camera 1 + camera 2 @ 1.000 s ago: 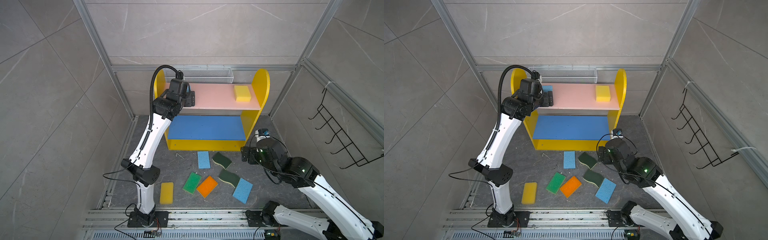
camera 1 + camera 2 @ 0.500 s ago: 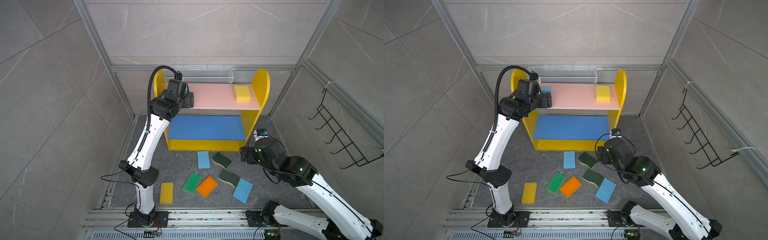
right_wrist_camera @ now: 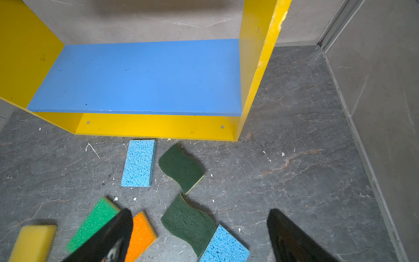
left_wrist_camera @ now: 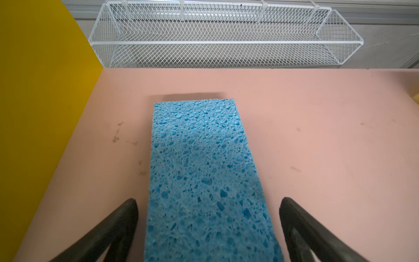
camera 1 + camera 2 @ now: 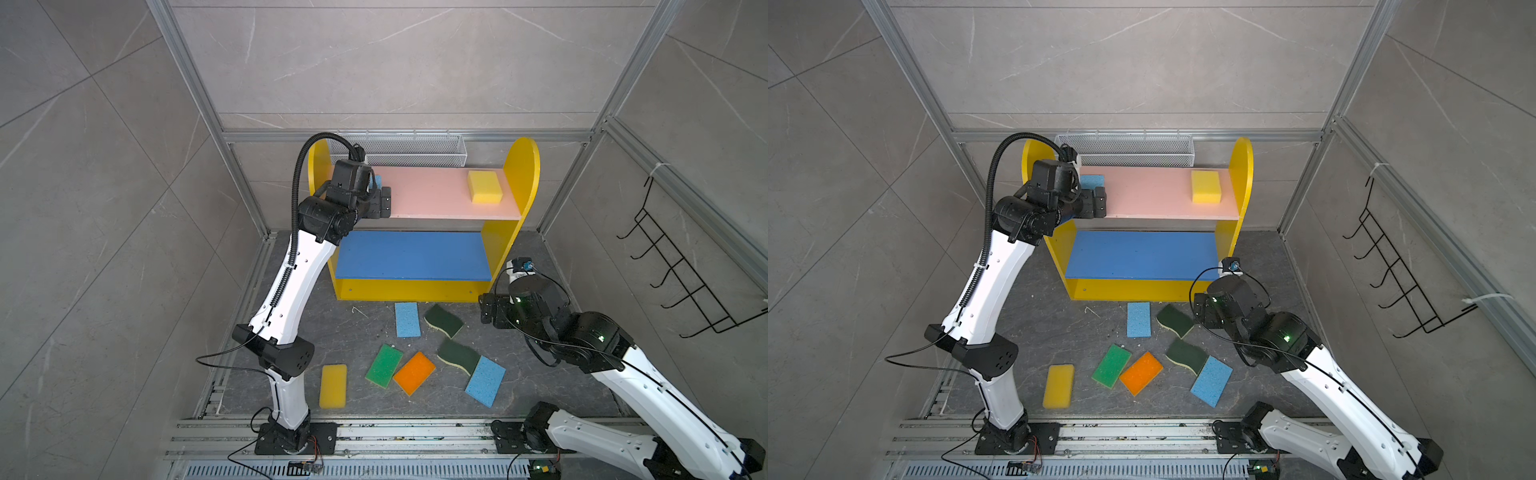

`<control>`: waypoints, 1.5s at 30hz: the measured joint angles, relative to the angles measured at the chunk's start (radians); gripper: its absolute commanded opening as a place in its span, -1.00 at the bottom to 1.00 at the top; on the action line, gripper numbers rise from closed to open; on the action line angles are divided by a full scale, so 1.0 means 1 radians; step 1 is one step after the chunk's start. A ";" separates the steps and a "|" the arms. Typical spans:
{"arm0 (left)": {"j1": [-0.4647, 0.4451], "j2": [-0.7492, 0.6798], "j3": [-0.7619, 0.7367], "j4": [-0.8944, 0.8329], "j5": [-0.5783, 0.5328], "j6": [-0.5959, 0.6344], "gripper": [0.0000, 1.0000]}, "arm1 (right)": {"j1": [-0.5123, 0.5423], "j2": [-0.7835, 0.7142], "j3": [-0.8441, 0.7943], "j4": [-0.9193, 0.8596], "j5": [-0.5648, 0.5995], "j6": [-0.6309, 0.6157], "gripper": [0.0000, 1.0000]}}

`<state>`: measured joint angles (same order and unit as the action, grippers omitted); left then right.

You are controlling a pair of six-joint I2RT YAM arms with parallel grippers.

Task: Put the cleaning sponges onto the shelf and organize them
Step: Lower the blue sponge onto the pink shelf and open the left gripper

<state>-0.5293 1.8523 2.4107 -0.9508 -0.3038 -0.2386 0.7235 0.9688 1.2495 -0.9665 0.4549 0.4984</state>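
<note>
Wide open, left gripper [image 4: 208, 200] — right gripper [image 3: 199, 212] too, both empty.
A light blue porous rectangular sponge [image 4: 199, 158] lies flat between the left jaws, on the pink upper board [image 4: 317, 136] of the yellow-sided shelf [image 4: 34, 90].

Shelf [image 5: 521, 174]: standing upright, pink board [image 5: 436, 195] over blue board [image 5: 411, 255].
Light-blue sponge [image 4: 204, 177]: lying flat at pink board's left end.
Yellow sponge [image 5: 484, 187]: lying flat at its right end.
Other sponges [image 5: 414, 372]: seven lying scattered on floor [image 5: 357, 332] before shelf.
</note>
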 measured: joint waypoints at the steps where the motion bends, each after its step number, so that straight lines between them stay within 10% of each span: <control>1: 0.000 -0.014 -0.019 0.009 0.003 -0.001 0.97 | 0.000 0.000 0.000 0.000 0.000 0.000 0.90; 45: -0.001 -0.166 -0.200 0.021 0.006 -0.024 0.67 | 0.000 -0.024 -0.014 -0.001 -0.010 0.000 0.89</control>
<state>-0.5304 1.6867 2.2112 -0.9298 -0.2977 -0.2623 0.7235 0.9443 1.2358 -0.9672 0.4446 0.4988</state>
